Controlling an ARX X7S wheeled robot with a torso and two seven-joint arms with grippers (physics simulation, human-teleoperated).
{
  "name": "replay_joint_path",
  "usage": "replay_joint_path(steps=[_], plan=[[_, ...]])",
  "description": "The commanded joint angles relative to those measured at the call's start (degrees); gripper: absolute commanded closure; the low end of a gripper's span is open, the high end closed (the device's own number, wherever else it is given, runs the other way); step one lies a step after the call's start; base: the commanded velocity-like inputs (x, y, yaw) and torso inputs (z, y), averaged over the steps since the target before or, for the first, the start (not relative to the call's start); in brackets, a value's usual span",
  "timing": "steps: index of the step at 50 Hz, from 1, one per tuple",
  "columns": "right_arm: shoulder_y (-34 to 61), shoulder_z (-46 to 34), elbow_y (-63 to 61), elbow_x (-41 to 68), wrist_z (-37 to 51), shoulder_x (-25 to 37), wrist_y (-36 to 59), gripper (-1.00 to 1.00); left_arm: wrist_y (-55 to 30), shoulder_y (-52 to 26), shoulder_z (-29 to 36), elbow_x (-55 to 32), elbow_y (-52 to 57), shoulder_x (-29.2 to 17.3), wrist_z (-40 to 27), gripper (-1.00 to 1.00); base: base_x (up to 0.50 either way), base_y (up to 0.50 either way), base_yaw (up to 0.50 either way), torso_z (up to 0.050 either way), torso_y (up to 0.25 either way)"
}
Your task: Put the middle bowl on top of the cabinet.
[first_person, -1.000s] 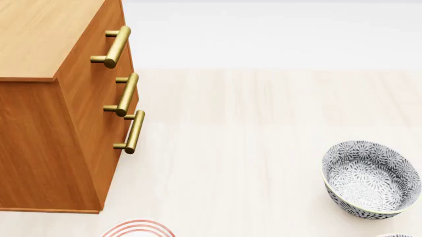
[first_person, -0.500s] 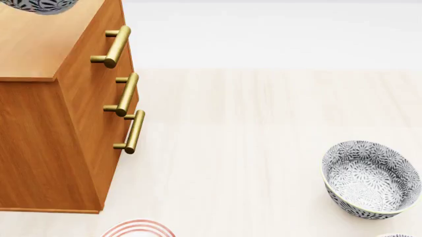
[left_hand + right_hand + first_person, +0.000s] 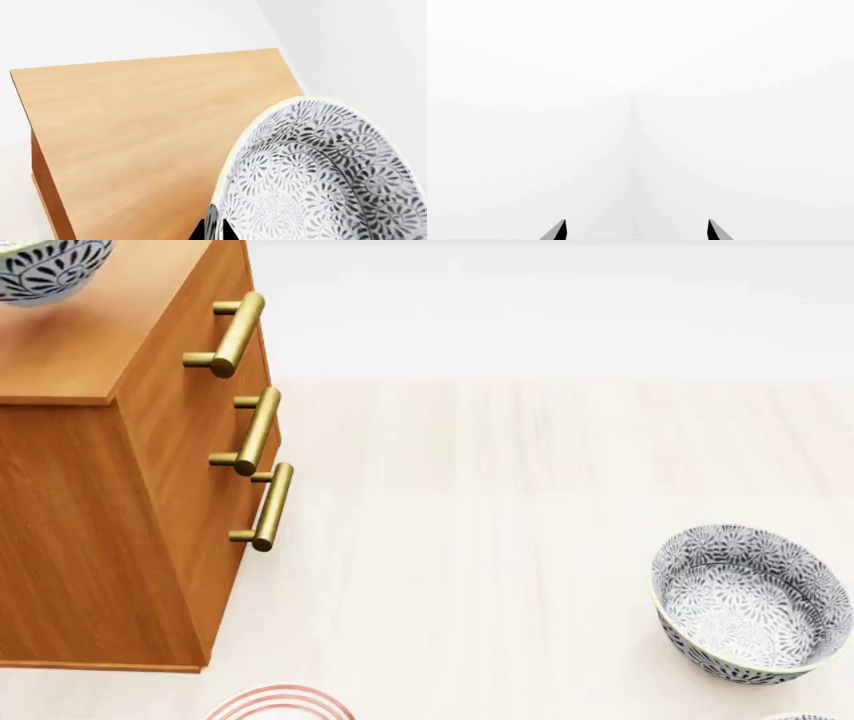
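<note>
the middle bowl is dropping further into the head view over the cabinet top, so placement is nearing. the left gripper is pinching its rim; the right gripper is hanging wide, empty.

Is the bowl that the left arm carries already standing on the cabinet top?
Cannot tell. The bowl is over the cabinet top, tilted in the left wrist view, but neither view shows its base touching the wood.

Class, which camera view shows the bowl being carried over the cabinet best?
The left wrist view: the carried bowl fills it, tilted above the cabinet top. The head view catches only its edge; the right wrist view shows none.
</note>
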Motion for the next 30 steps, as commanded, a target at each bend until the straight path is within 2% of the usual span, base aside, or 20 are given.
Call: replay_joint_path(steps=[1,22,23,30], plan=[[0.4,-0.9,0.0,-0.3,0.7,0.9,0.5,-1.00,3.2,-0.1,10.5,-8.5,-0.1,-1.5,0.8,1.00,0.00,0.00,0.00,0.000,0.000],[1.4,-0.6,0.0,-1.0,-2.3,-2.1,0.5,-1.00,7.1,0.1,39.0,-31.2,-0.1,-1.3,1.9,1.00,0.00,0.00,0.00,0.000,0.000],[1.6,-0.8,0.0,-1.1,-2.6,-2.2,0.6,-1.00,6.8,0.2,40.6,-32.4,-0.1,-1.3,1.9,-1.00,0.00,0.00,0.00,0.000,0.000],[1.7,-0.2,0.0,-1.1,-4.1,-3.6,0.3,-1.00,8.2,-0.7,50.0,-40.1,-0.1,-1.1,2.1,-1.00,0.00,0.00,0.00,0.000,0.000]])
